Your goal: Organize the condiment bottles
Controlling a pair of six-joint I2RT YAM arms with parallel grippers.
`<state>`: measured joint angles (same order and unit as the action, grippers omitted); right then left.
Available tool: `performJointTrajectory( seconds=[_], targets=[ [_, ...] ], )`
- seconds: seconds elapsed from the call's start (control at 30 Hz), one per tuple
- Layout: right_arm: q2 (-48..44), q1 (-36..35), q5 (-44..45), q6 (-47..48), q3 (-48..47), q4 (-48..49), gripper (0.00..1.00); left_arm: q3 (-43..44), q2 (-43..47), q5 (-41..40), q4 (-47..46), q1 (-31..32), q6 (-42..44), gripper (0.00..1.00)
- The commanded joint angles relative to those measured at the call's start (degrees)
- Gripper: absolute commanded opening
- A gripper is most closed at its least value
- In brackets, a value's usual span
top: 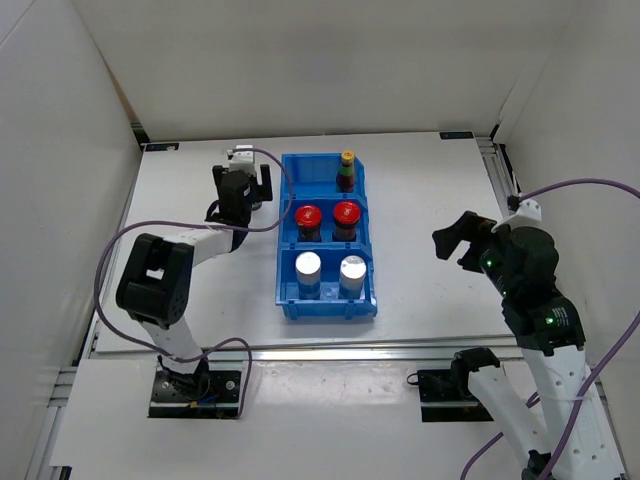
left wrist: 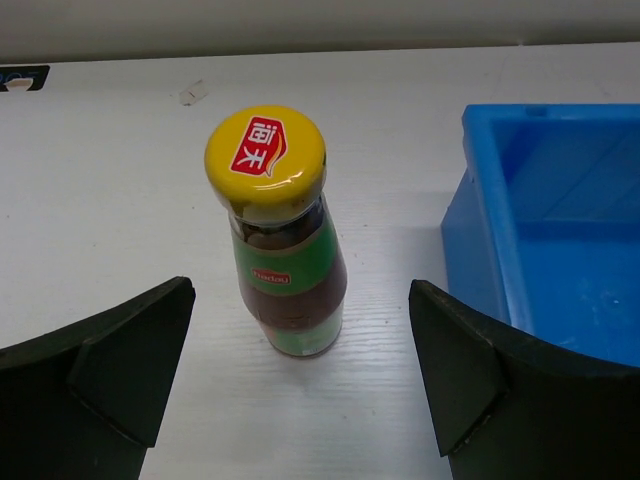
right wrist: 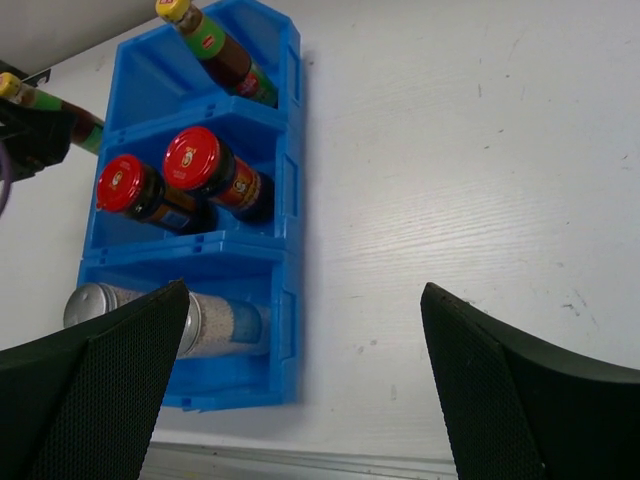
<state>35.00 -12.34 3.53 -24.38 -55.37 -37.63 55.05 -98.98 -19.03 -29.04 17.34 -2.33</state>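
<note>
The loose sauce bottle (left wrist: 288,262) stands upright on the table (left wrist: 100,180), squarely between the fingers of the left pincer (left wrist: 300,295), which is spread wide and touches nothing; there is clear space on both sides of the glass. That framing looks like the line-up for a grasp around the body, below the yellow cap. Just beyond that pincer's right finger rises the wall of the blue bin (left wrist: 480,230), near enough for a short carry.

Inside the bin, its twin, the second sauce bottle (top: 347,170), sits alone in the far compartment (the open place beside it is presumably meant for the loose one). The two red-lidded jars (top: 309,218) fill the middle compartment and the two shakers (top: 308,268) the near one, sorted by kind.

The right pincer (top: 455,245) is also spread and empty, hovering well apart from the bin on its other side, probably to keep out of the way.
</note>
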Motion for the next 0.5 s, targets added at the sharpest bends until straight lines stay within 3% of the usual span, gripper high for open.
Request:
performJointTrajectory(
  seconds=[0.0,0.33,0.47],
  targets=[
    [-0.9,0.21,-3.25,-2.51,-2.02,-1.22,1.0,2.78,-2.0,0.92,-6.63,-1.17,1.8,0.99],
    [-3.8,0.21,-5.38,-2.96,-4.65,-5.61,1.0,8.49,-10.79,-0.13,-11.21,-2.75,1.27,0.97],
    [-3.8,0.21,-5.38,-2.43,-5.18,-6.14,1.0,9.55,-12.03,-0.66,-11.74,-2.75,0.75,0.91]
  ],
)
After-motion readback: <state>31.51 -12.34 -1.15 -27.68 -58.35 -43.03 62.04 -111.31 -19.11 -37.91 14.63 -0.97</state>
